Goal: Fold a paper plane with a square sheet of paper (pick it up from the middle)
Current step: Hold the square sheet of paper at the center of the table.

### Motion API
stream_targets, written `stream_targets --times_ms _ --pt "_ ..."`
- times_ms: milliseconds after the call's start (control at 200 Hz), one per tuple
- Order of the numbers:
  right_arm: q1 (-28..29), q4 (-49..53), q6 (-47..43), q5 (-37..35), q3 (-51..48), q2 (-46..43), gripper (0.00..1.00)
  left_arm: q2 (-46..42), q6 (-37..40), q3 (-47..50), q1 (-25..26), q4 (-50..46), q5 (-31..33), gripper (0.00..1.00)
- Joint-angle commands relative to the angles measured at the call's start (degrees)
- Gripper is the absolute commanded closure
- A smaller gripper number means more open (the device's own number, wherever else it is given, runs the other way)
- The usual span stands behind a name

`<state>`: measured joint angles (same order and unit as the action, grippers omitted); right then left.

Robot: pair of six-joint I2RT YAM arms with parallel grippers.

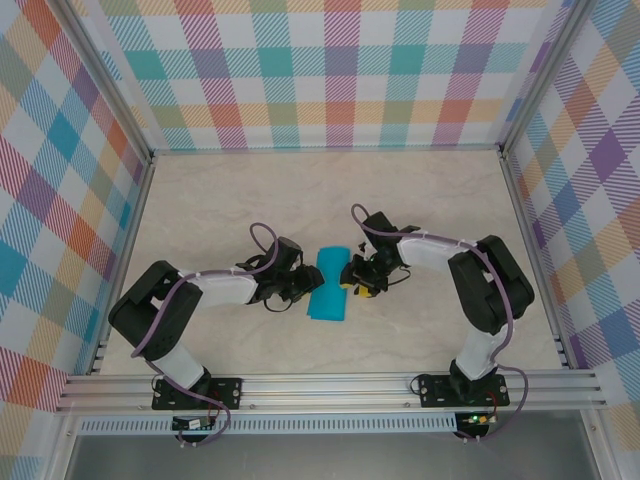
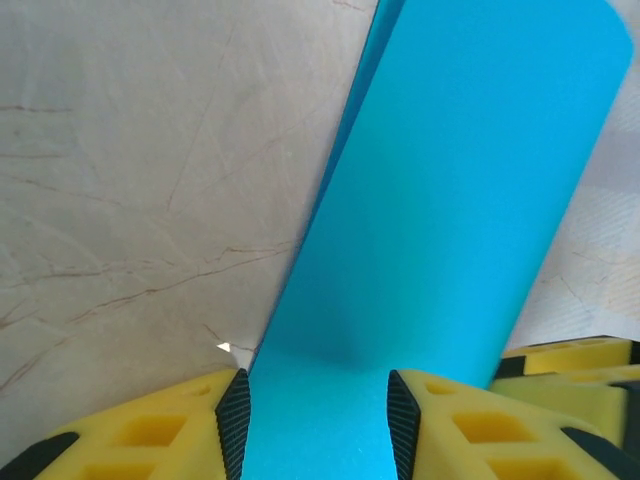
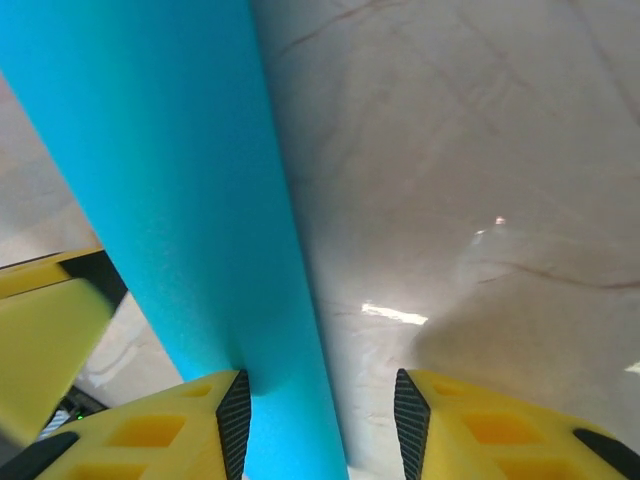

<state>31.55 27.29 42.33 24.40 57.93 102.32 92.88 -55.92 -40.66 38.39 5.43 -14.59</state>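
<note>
The square sheet of paper [image 1: 328, 285] lies in the middle of the table as a narrow teal-blue strip, folded lengthwise. My left gripper [image 1: 298, 290] is at its left edge and my right gripper [image 1: 355, 280] at its right edge. In the left wrist view the paper [image 2: 450, 200] runs through the open left gripper [image 2: 317, 430] and fills the gap between its pads. In the right wrist view the paper [image 3: 170, 150] passes along the left pad of the open right gripper [image 3: 318, 430], with bare table in the rest of the gap. No finished paper plane is in view.
The beige marbled table [image 1: 200, 200] is walled by plaid panels [image 1: 330, 70] on three sides. An aluminium rail [image 1: 330, 385] runs along the near edge by the arm bases. The other arm's yellow fingers [image 2: 570, 370] show beside the paper.
</note>
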Motion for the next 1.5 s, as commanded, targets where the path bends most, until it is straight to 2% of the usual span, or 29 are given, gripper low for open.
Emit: stream_targets --times_ms 0,315,525,670,745,910,1200,1500 --pt "0.0 3.0 -2.3 -1.1 1.9 0.6 0.55 -2.9 1.3 0.5 0.8 -2.5 1.4 0.57" --pt "0.0 -1.7 0.6 2.7 -0.6 -5.7 0.46 -0.2 1.4 -0.2 0.8 -1.4 0.0 0.57" --pt "0.5 -5.5 2.4 5.9 -0.7 -3.8 0.41 0.5 1.3 -0.7 0.9 -1.2 -0.4 0.57" --pt "0.7 -4.4 2.6 2.7 -0.1 -1.4 0.43 0.5 1.3 -1.0 0.9 -1.6 -0.5 0.57" --pt "0.6 -4.6 2.0 2.5 -0.3 -0.4 0.47 0.4 1.3 -1.1 0.9 -1.6 -0.5 0.57" --pt "0.6 -0.3 -0.2 -1.9 0.4 0.9 0.49 -0.7 1.5 -0.8 0.9 -1.9 0.1 0.56" --pt "0.6 3.1 -1.6 -4.6 1.4 2.2 0.5 -7.3 2.3 -0.5 0.9 -8.3 7.2 0.53" --pt "0.7 7.4 -1.1 -6.0 3.8 5.1 0.49 -14.5 -0.7 1.7 0.9 -14.6 17.0 0.52"
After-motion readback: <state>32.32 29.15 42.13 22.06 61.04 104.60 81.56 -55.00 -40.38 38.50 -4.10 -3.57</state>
